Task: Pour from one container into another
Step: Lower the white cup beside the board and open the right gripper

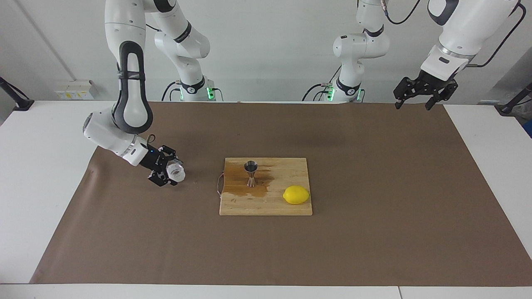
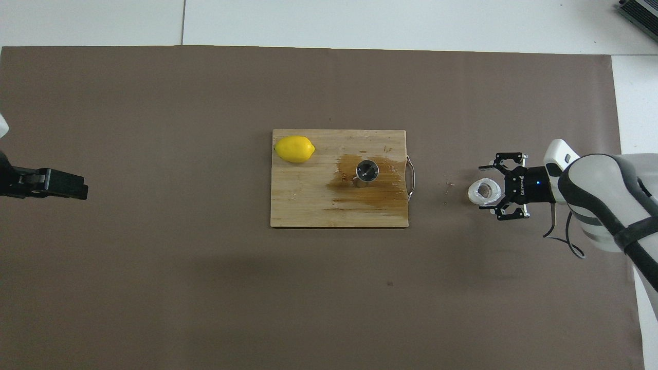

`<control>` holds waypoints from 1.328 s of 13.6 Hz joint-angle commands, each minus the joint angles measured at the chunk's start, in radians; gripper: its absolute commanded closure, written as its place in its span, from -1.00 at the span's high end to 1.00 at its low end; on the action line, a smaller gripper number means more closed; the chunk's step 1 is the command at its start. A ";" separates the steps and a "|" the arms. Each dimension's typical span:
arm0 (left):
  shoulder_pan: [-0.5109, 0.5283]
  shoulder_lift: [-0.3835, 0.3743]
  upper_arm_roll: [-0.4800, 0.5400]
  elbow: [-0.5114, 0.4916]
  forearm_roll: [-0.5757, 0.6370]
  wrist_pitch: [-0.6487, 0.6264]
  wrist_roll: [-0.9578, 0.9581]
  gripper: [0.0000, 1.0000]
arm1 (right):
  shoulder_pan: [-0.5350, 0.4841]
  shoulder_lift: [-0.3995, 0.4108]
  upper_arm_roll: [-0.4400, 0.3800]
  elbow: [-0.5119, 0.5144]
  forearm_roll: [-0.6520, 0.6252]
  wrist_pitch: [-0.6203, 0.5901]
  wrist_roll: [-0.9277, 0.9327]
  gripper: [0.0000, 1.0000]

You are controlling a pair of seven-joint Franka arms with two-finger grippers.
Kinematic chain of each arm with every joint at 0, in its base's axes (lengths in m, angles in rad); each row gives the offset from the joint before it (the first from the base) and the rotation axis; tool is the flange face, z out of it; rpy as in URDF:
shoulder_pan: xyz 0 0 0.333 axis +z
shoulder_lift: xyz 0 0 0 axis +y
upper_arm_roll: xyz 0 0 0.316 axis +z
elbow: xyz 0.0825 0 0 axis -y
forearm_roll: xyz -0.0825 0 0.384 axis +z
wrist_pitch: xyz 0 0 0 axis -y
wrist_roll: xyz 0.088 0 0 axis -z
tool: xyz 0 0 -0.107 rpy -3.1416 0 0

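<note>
The small clear ribbed cup point(image 1: 176, 170) point(image 2: 484, 191) stands upright on the brown mat, brownish bits in its bottom, toward the right arm's end of the table. My right gripper point(image 1: 172, 172) point(image 2: 483, 188) is low beside it, open, with one finger on each side of the cup. The steel hourglass jigger point(image 1: 251, 172) point(image 2: 367, 171) stands upright on the wooden cutting board point(image 1: 266, 205) point(image 2: 308, 205), in a dark wet patch. My left gripper point(image 1: 419, 101) point(image 2: 77, 185) waits open, high over the mat's edge at the left arm's end.
A yellow lemon point(image 1: 296, 194) point(image 2: 294, 149) lies on the board's corner, farther from the robots than the jigger. A few spilled crumbs point(image 2: 447, 187) dot the mat between the cup and the board's metal handle point(image 2: 411, 177).
</note>
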State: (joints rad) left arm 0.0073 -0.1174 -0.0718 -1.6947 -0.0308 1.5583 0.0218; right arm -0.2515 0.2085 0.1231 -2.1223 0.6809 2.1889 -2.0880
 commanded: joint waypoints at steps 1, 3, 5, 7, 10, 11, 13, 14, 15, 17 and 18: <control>0.002 -0.027 0.001 -0.026 0.005 -0.003 -0.010 1.00 | 0.012 -0.132 0.009 -0.022 -0.121 -0.072 0.266 1.00; 0.002 -0.027 0.001 -0.026 0.005 -0.003 -0.010 1.00 | 0.023 -0.161 0.007 -0.021 -0.190 -0.098 0.437 1.00; 0.002 -0.027 0.001 -0.026 0.005 -0.003 -0.010 1.00 | 0.032 -0.170 0.009 -0.022 -0.274 -0.098 0.653 1.00; 0.002 -0.027 0.001 -0.026 0.005 -0.004 -0.010 1.00 | 0.067 -0.169 0.009 -0.021 -0.421 -0.095 0.870 1.00; 0.002 -0.027 0.001 -0.026 0.005 -0.003 -0.010 1.00 | 0.074 -0.198 0.009 -0.021 -0.533 -0.122 1.147 1.00; 0.002 -0.027 0.001 -0.026 0.005 -0.003 -0.010 1.00 | 0.081 -0.204 0.009 -0.015 -0.591 -0.136 1.259 1.00; 0.002 -0.027 0.001 -0.026 0.005 -0.004 -0.010 1.00 | 0.101 -0.219 0.012 -0.008 -0.687 -0.187 1.528 1.00; 0.002 -0.027 0.001 -0.026 0.005 -0.003 -0.010 1.00 | 0.122 -0.222 0.012 0.005 -0.713 -0.222 1.651 1.00; 0.002 -0.027 0.001 -0.026 0.005 -0.004 -0.010 1.00 | 0.130 -0.222 0.012 0.022 -0.731 -0.256 1.753 1.00; 0.002 -0.027 0.001 -0.026 0.005 -0.003 -0.010 1.00 | 0.159 -0.221 0.013 0.074 -0.735 -0.320 1.923 1.00; 0.002 -0.027 0.001 -0.026 0.005 -0.003 -0.010 1.00 | 0.163 -0.224 0.013 0.112 -0.732 -0.354 1.983 1.00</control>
State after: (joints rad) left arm 0.0073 -0.1175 -0.0718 -1.6947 -0.0308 1.5582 0.0218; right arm -0.0957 -0.0105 0.1319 -2.0737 -0.0279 1.9011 -0.2258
